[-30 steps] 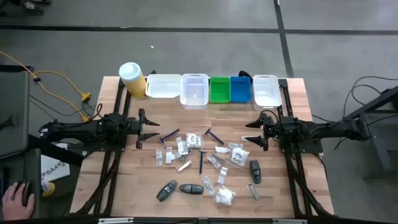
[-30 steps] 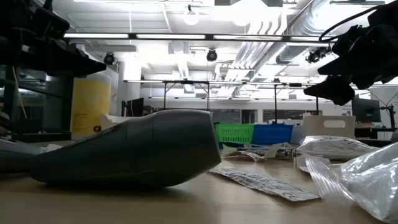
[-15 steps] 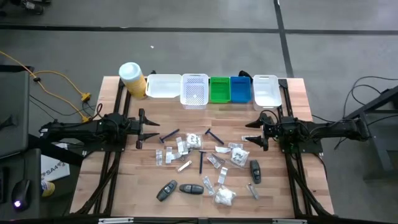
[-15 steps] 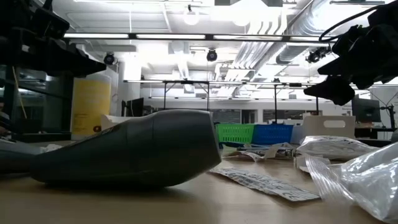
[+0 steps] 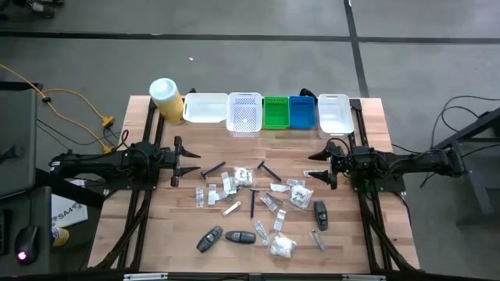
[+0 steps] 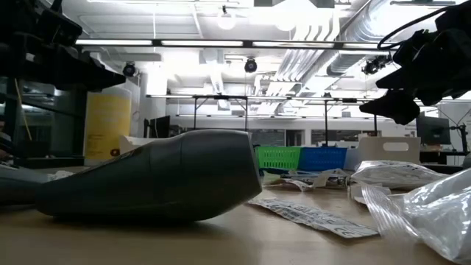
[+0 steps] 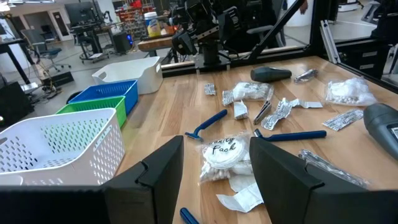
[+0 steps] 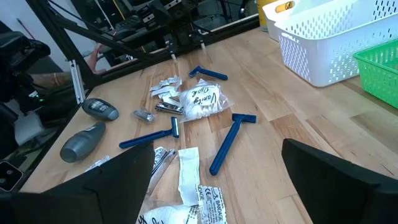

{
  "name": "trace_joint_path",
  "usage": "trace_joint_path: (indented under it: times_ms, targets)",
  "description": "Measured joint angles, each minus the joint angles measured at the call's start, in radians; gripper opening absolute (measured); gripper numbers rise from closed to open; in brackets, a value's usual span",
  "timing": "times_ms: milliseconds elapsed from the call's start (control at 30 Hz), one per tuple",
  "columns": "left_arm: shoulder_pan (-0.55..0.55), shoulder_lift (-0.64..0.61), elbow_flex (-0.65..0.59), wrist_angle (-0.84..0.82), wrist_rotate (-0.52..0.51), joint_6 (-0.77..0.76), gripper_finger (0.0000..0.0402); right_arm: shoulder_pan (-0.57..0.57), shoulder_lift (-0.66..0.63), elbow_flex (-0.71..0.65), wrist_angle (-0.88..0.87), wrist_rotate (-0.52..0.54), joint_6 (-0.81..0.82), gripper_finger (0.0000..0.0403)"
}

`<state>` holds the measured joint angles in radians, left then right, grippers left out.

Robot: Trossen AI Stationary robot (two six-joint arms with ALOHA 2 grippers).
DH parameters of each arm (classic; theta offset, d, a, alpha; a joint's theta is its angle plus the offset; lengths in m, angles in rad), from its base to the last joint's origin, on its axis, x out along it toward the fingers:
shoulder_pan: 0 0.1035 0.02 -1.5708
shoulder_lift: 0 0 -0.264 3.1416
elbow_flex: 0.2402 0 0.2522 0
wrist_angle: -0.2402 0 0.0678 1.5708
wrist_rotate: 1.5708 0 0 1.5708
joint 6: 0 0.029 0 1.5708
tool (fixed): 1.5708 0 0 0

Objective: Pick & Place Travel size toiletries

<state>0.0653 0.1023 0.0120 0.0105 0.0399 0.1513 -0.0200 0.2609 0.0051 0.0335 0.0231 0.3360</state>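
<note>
Nothing on the table (image 5: 156, 234) has shifted since a second ago, though a hand at a mouse off its left edge has gone. Both arms hold as before: the left gripper (image 5: 190, 165) near the left edge and the right gripper (image 5: 316, 165) near the right edge, fingers apart and empty. Between them the travel size toiletries (image 5: 258, 204) lie scattered mid-table, below the row of bins (image 5: 266, 112) at the far edge

In the low view a grey bottle (image 6: 154, 177) blocks most of the bench (image 6: 221, 239). From above, the sachets (image 5: 234, 183) are too small to read.
</note>
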Motion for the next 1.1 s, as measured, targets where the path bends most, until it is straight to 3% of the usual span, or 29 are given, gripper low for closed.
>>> trace_joint_path:
  times_ms: [767,967,1100]
  targets:
    - [0.000,0.000,0.000,0.000,0.000,0.000,0.0184,0.000,0.000,0.000,0.052,0.021,-0.027,0.0346]
    - [0.000,0.000,0.000,0.000,0.000,0.000,0.0184,0.000,0.000,0.000,0.168,0.023,0.228,0.0346]
    - [0.000,0.000,0.000,0.000,0.000,0.000,0.0184,0.000,-0.001,0.005,0.171,0.095,0.339,0.0346]
